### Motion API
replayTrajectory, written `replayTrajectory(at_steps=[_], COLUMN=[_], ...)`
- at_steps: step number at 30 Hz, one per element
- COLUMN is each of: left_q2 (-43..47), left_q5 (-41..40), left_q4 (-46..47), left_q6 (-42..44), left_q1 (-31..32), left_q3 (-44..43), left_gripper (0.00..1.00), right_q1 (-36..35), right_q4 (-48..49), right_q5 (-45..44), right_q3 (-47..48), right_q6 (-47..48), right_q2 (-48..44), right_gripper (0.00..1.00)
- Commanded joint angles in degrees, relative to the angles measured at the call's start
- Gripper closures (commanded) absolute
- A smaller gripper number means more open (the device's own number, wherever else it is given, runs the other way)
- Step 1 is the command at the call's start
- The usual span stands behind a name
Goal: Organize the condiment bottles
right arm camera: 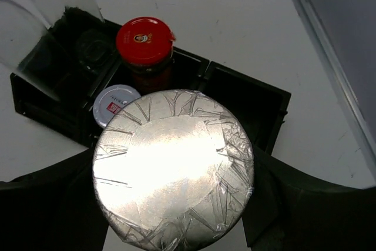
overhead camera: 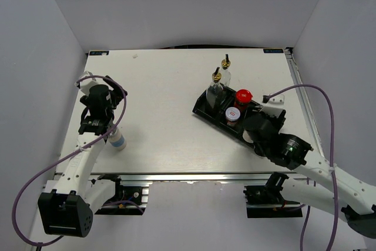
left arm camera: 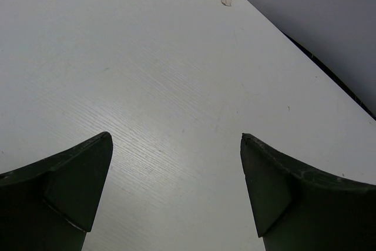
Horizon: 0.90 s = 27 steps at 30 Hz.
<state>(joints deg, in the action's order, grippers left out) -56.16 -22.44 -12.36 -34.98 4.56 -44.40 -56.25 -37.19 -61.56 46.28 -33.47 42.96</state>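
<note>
Jaws of the right tool [right arm camera: 176,216] are clamped on the silver-lidded jar [right arm camera: 173,168] at the tray's [right arm camera: 264,95] right end, near the red-capped jar [right arm camera: 144,39]. The left tool [left arm camera: 176,139] gapes wide and empty over the worktop [left arm camera: 147,57]. The blue-banded bottle [overhead camera: 119,140] stands beside that arm.

We count six condiment containers in all: two clear glass bottles with gold pourers [overhead camera: 215,83] [overhead camera: 226,70], one red-capped jar [overhead camera: 243,96], one white-lidded jar [overhead camera: 232,114], one silver-lidded jar [right arm camera: 173,171] and one white bottle with a blue band [overhead camera: 118,140]. We also count one black tray [overhead camera: 198,109], divided into three compartments, and two robot arms [overhead camera: 88,151] [overhead camera: 330,173].
</note>
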Motion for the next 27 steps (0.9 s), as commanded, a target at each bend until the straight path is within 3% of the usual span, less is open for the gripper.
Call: replayTrajectory(at_steps=[1,3,4,7,13,19,27], left_q2=[0.97,0.70,0.70,0.88,1.75,2.55,2.02], left_q5=[1.69,2.05,1.96,0.03,0.37,0.02,1.08], left_q4=[2.07,2.43,2.08,0.85,0.94,1.37,2.08], left_q6=[-0.26,-0.09,0.09,0.44,0.44,0.35,0.00], left_q1=[-0.34,-0.34,-0.43,-0.43,-0.43,-0.43,-0.43], left_q3=[0.89,0.90,0.81,0.46,0.63,1.16,1.68], left_gripper=[0.02,0.02,0.02,0.02,0.02,0.02,0.02], right_q1=[5.06,10.34,16.55,22.74,27.59,31.11,34.80], right_q4=[12.60,24.74,25.58,26.90,40.41,44.47,65.10], right_q5=[-8.53,-1.67,4.20,6.63,9.17,9.00,13.57], right_q3=[0.75,-2.58,-2.95,-3.21,-8.13,-11.03,-23.67], right_q6=[7.35,13.15,13.52,13.52,20.02,20.90,21.78], right_q2=[-0.68,-0.60,0.53,3.79,6.96,9.95,10.47], right_gripper=[1.00,1.00,1.00,1.00,1.00,1.00,1.00])
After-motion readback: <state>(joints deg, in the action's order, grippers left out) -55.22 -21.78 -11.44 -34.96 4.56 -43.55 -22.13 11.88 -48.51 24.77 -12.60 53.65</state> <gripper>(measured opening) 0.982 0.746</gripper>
